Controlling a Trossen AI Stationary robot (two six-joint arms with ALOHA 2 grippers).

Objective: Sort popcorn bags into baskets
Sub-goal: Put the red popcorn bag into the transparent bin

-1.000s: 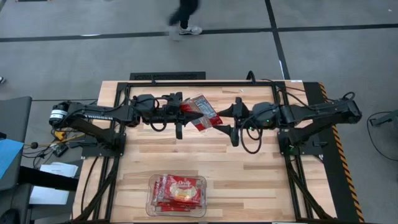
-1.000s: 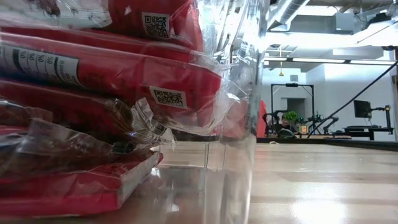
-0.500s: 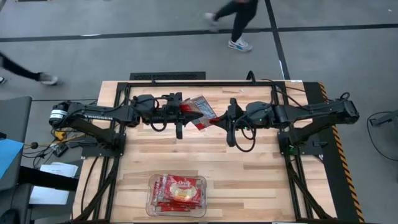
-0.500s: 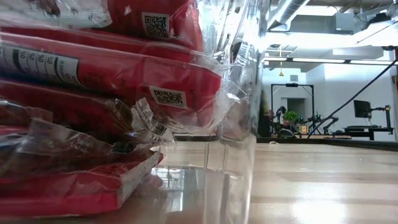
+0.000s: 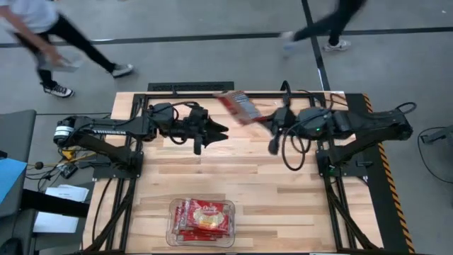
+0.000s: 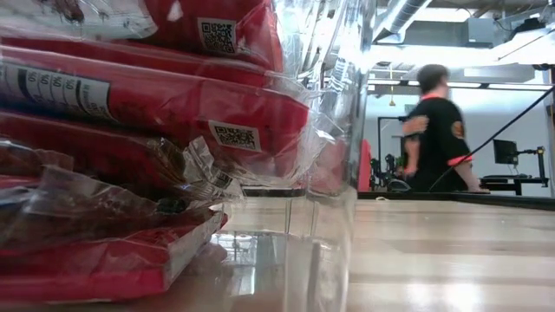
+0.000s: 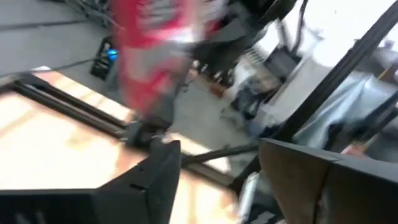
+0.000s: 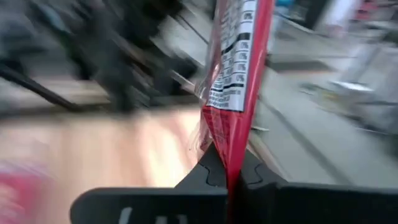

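Note:
One red popcorn bag (image 5: 238, 106) hangs in the air over the far middle of the table, with my right gripper (image 5: 266, 120) shut on it. The right wrist view shows this bag (image 8: 235, 74) edge-on. My left gripper (image 5: 221, 131) stands open just to the bag's left, with nothing between its fingers. In the left wrist view the bag (image 7: 149, 56) is a red blur ahead of the left gripper (image 7: 217, 168). The clear basket (image 5: 171, 237) stands at the near edge and holds several red popcorn bags (image 5: 202, 218), which lie stacked flat in the low view (image 6: 130, 95). My right gripper pinches the bag's near-right end (image 8: 231, 158) between its two fingers. The fingers come roughly level from the table's right side. The bag stands on edge, reaching away from the fingers toward the far left, clear of the table.
The basket's clear wall (image 6: 338, 217) fills the left of the low view. Bare wood lies between the arms and the basket. A black frame rail (image 5: 191, 86) runs along the far edge. People walk on the floor beyond the table (image 5: 56, 35) (image 6: 438, 130).
My right gripper has shut on the bag, which my left gripper was holding. My left gripper has then opened and let go. My right gripper has drawn the bag toward the table's far right, away from the left gripper.

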